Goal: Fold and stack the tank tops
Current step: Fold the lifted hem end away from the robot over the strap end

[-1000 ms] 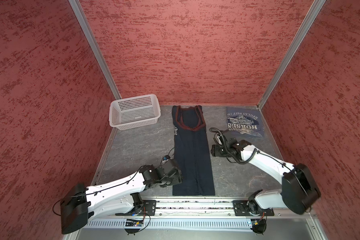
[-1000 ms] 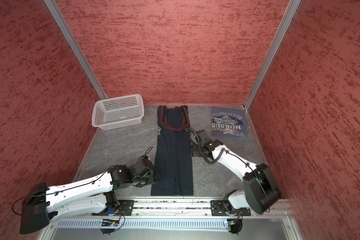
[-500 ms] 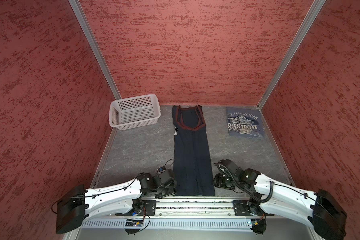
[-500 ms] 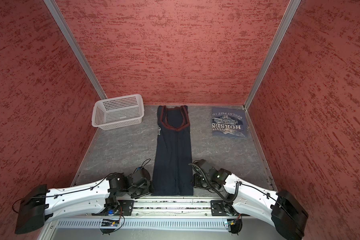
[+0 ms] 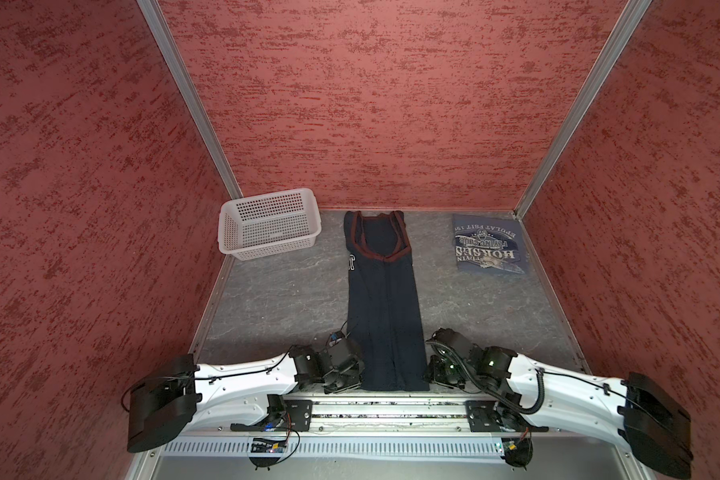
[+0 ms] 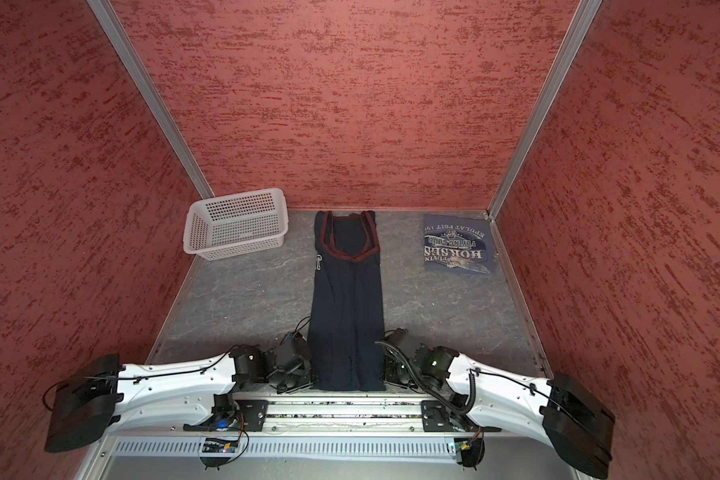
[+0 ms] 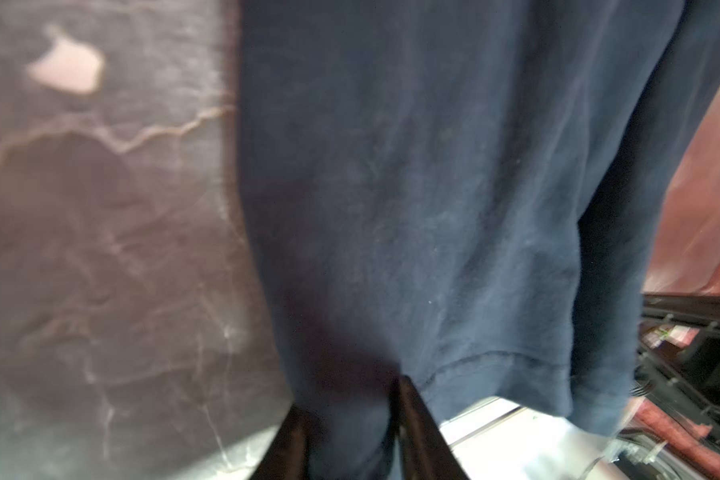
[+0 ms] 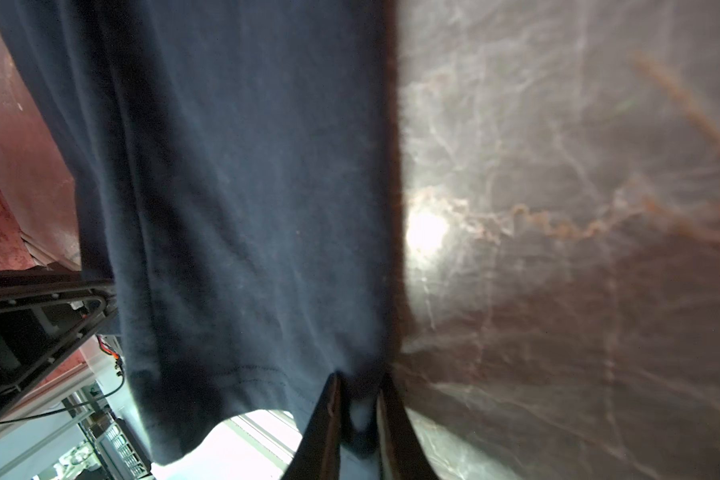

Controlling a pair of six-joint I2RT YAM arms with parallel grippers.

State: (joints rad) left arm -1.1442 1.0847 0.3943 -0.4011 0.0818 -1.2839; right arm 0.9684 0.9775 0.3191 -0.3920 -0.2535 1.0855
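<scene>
Both arms have dropped back to the near hem of the navy tank top (image 5: 385, 316), a long strip on the table (image 5: 283, 299) (already narrowed); left claw (image 7: 352, 399) and right claw (image 8: 359, 390) are just closing on its corners, probably ready to fold it toward the straps

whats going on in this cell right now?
Two arms are folding tank tops. The navy top lies on the table as a long narrow strip, straps at the far end. The left gripper and right gripper are each closing on a near hem corner, low by the front edge. The blue top lies folded at the far right; the basket sits far left.
</scene>
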